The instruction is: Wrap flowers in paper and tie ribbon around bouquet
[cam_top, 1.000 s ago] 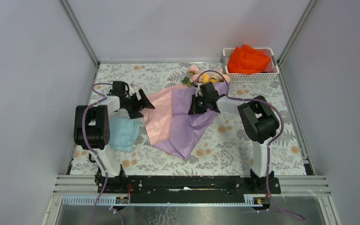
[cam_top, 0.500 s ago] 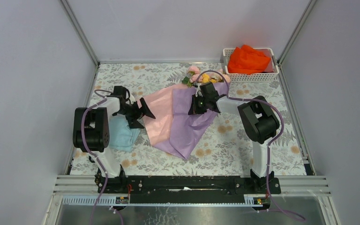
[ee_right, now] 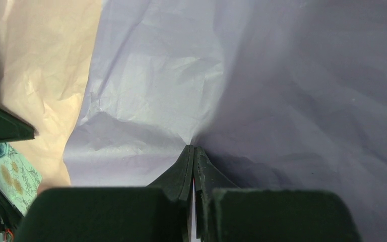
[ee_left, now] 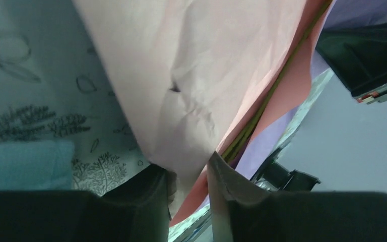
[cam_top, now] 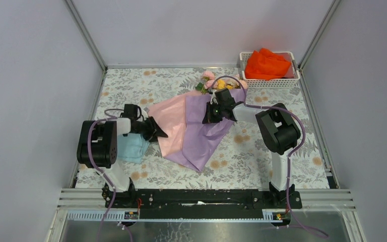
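Wrapping station: the paper lies mid-table with both grippers on it.
Nearest, a folded light blue cloth lies on the floral table beside the left arm. The left gripper straddles the paper's pink edge, its jaws apart and the sheet between them. The right gripper is clamped on a pinch of the purple face. Green stems run along the pink fold. The flowers lie at the paper's far end, heads past its edge. In the far right corner, a white basket holds an orange cloth.
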Tool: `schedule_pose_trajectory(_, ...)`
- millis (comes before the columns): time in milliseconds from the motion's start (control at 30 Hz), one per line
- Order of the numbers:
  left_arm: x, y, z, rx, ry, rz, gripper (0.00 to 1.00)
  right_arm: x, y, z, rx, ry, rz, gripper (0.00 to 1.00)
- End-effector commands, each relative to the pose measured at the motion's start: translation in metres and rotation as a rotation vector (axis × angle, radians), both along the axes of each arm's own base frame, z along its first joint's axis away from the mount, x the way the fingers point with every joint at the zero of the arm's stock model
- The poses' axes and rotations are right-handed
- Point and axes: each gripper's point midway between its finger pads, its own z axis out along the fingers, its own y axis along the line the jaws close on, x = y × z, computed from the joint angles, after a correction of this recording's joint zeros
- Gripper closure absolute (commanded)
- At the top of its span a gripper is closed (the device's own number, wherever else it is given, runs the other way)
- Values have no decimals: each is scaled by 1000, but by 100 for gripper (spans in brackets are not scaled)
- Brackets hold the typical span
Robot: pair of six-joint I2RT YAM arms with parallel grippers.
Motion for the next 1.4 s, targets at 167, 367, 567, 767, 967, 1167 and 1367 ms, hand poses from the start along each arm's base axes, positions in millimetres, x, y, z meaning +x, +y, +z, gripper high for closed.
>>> schedule_pose_trajectory(167, 49, -18, 62, -20, -375, -34, 100, -26, -5, -22, -24, 120, 6, 96)
schedule_pose_trajectory(367, 46, -63, 95, 198, -569, -359, 100, -25, -4, -24, -6, 154, -39, 97)
schedule_pose_trajectory(567, 18, -126, 108, 386, -782, -710, 100, -10, 11, -17, 97, 156, -69, 96)
schedule_pose_trajectory(767, -21, -169, 104, 459, -934, -1037, 100, 2, 25, -4, 239, 182, -118, 96)
schedule_pose_trajectory(967, -49, -186, 55, 607, -1014, -1312, 100, 16, 31, 18, 293, 142, -133, 96)
schedule_pose_trajectory(1167, -59, -179, 14, 693, -1003, -1411, 100, 28, 19, 52, 359, 105, -185, 96)
schedule_pose_trajectory(1367, -71, -171, -12, 722, -982, -1458, 100, 50, -17, 98, 333, 18, -259, 93)
